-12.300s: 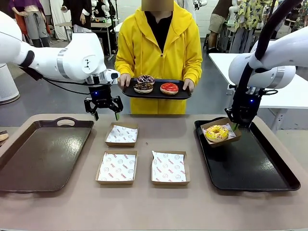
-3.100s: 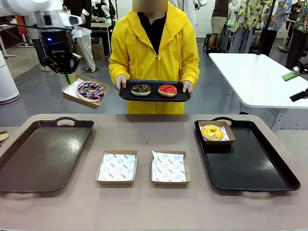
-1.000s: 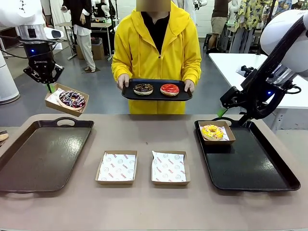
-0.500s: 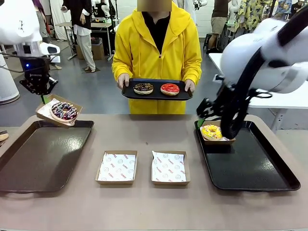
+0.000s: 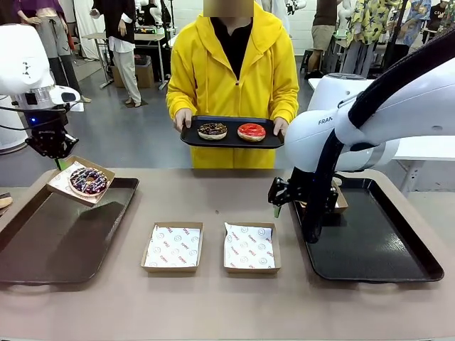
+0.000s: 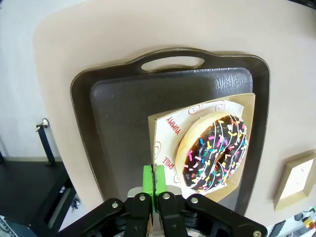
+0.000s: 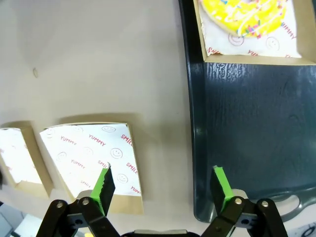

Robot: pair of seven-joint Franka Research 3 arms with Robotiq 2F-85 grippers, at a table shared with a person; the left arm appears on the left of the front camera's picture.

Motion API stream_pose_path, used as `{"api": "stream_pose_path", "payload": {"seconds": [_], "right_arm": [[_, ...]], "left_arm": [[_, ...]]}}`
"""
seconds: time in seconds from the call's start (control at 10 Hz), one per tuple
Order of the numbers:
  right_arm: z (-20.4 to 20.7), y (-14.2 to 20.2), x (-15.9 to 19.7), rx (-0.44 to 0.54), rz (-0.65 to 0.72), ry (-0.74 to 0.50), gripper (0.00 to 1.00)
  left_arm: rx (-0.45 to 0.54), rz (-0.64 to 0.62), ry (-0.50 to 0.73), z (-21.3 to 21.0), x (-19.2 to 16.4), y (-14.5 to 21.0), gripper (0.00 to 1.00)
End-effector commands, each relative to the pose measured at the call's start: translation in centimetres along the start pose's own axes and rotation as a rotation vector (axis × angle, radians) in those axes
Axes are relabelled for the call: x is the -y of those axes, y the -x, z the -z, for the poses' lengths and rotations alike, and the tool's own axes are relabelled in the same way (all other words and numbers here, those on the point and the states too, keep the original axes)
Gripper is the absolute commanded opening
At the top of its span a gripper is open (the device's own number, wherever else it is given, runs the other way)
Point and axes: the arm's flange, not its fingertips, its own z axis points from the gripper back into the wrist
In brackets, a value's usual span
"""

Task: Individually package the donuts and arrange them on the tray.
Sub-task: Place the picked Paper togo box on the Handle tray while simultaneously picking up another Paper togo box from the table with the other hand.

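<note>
My left gripper [image 5: 58, 162] is shut on the rim of a brown box [image 5: 78, 186] holding the sprinkled chocolate donut [image 5: 87, 180]. The box hangs tilted over the far corner of the brown left tray [image 5: 50, 241]. In the left wrist view the green pads [image 6: 154, 178] pinch the box's edge beside the sprinkled donut [image 6: 215, 150]. My right gripper [image 5: 281, 206] stands open over the left rim of the black tray [image 5: 370, 245]. The boxed yellow donut [image 7: 247, 12] sits in that tray's far corner. A person holds a small tray [image 5: 231, 138] with the crumbed chocolate donut [image 5: 212, 131] and the red donut [image 5: 251, 131].
Two empty paper-lined boxes [image 5: 173, 246] [image 5: 249, 246] lie side by side mid-table. In the right wrist view the nearer empty box [image 7: 91, 158] lies below my open gripper [image 7: 160, 185], next to the black tray [image 7: 252, 123]. My right arm's bulk covers the black tray's far left corner.
My left gripper has carried the boxed sprinkled donut toward the left tray's far corner. My right arm has swung left from the yellow donut's box to the tray's left rim.
</note>
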Motion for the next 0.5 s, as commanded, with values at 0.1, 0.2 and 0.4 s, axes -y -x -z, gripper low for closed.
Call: {"api": "stream_pose_path", "payload": {"seconds": [0.1, 0.2, 0.4], "right_arm": [[-0.59, 0.22, -0.26, 0.013, -0.03, -0.002, 1.0], [-0.59, 0.22, -0.26, 0.013, -0.03, -0.002, 1.0], [-0.59, 0.22, -0.26, 0.013, -0.03, -0.002, 1.0]], "left_arm": [[0.003, 0.006, -0.01, -1.09, 0.28, -0.01, 0.01], [0.003, 0.006, -0.01, -1.09, 0.28, -0.01, 0.01], [0.003, 0.006, -0.01, -1.09, 0.28, -0.01, 0.01]]}}
